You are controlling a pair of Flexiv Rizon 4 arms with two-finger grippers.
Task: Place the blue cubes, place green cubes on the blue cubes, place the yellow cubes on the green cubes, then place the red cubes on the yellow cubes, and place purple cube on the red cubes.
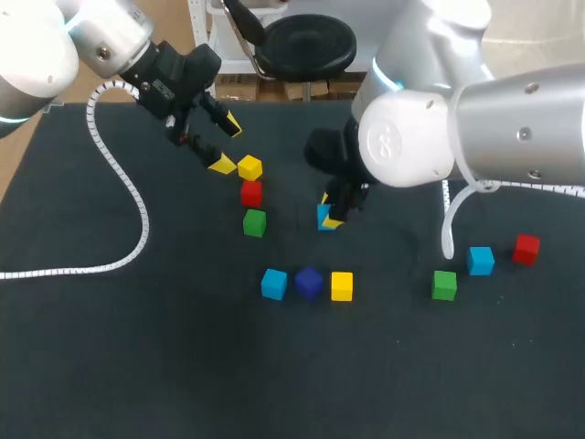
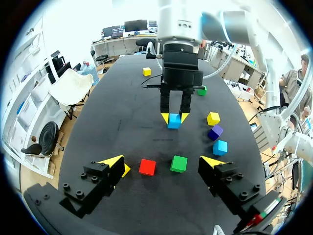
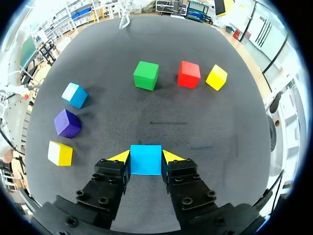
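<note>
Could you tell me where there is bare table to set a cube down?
Bare: the near strip of table before the row of blue cube, purple cube and yellow cube, and the gap from that yellow cube to the green cube. Crowded: the red cube column by the left gripper, and around the held blue cube in the right gripper.

Looks like a robotics lab: a grey-and-white left arm (image 1: 55,46) and a matching right arm (image 1: 494,119) above a dark, cloth-covered table (image 1: 137,366), a white coiled cable (image 1: 128,192) lying across it, small coloured cubes (image 1: 273,283) scattered on top.
</note>
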